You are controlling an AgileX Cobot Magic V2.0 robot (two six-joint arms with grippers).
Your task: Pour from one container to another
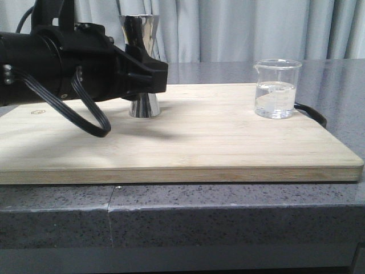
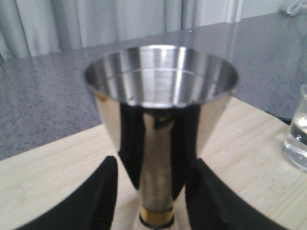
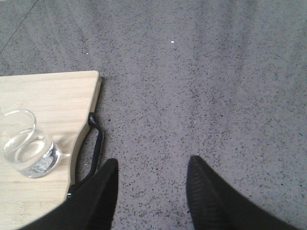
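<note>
Status: pour not yet begun. The beaker (image 1: 276,89) stands upright near the right end of the wooden board (image 1: 188,142), roughly half full of clear liquid, with nothing touching it. The jigger (image 1: 141,68) stands upright on the board's left part; its upper cup looks dry and empty in the left wrist view. The left gripper (image 2: 156,201) has a finger on each side of the jigger's waist, just above the gold band (image 2: 156,218); firm contact cannot be told. The right gripper (image 3: 151,191) hangs with fingers spread over the grey counter (image 3: 201,81), beside the board's black handle (image 3: 96,148), holding nothing. Remaining: grasp beaker, carry over, tip into jigger.
</note>
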